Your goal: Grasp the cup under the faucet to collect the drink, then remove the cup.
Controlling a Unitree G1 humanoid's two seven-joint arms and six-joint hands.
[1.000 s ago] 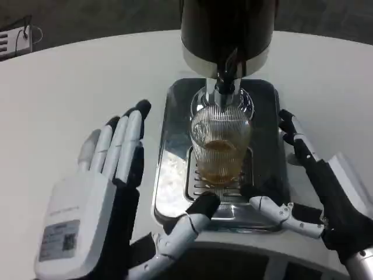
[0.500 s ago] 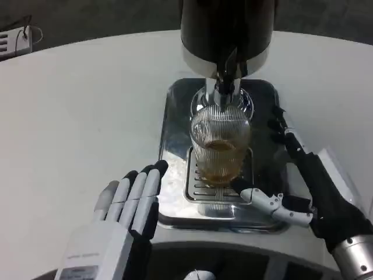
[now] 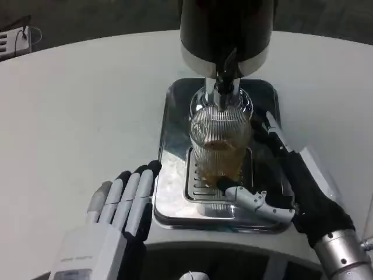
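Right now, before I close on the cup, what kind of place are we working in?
Probably a lab or demo drink station, not a real kitchen: a black and silver dispenser stands over a metal drip tray on a bare white table, with a ribbed glass cup under the faucet.

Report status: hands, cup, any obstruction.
Right hand open, fingers either side of the cup, no grip. Left hand open, beside the tray. Cup part-filled under the faucet. Nothing in the way.
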